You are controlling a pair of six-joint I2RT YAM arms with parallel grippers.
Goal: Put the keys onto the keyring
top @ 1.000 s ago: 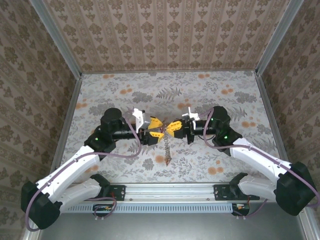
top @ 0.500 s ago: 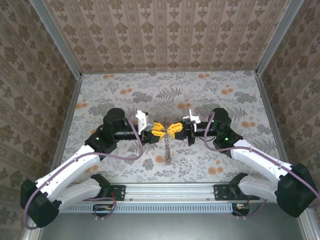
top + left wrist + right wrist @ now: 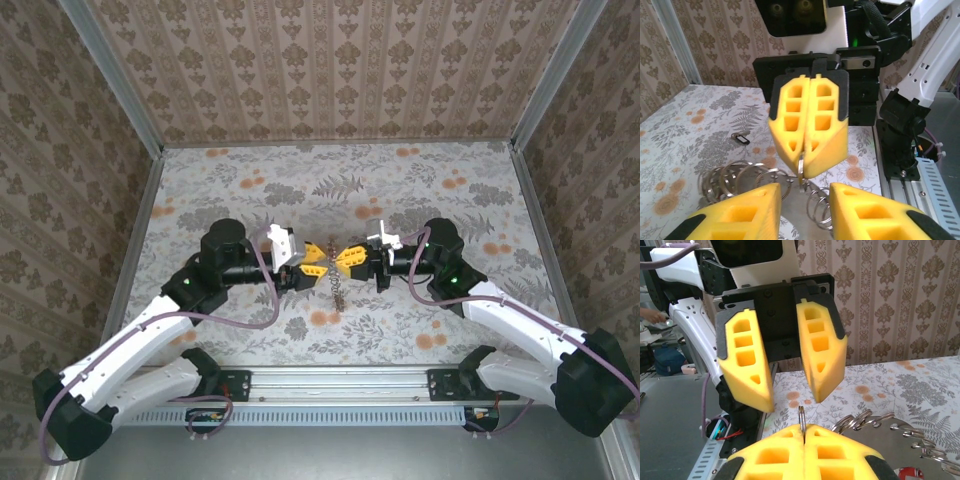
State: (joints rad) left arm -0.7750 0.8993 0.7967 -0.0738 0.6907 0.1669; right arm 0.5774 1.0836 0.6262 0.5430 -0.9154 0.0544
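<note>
Pinching 1 ring of the keyring [image 3: 337,288] edge-on, the right gripper [image 3: 803,430] is pressing its fingers fully together. Left gripper [image 3: 805,192] is facing the right gripper, its 2 fingers spread wide, gripping nothing. Other rings are hanging just below the right gripper.

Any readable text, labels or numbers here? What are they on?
None readable. The yellow foam gripper fingers, the chain of metal rings and the floral table cover carry no print.
The small dark tag lying on the table is too small to read.
</note>
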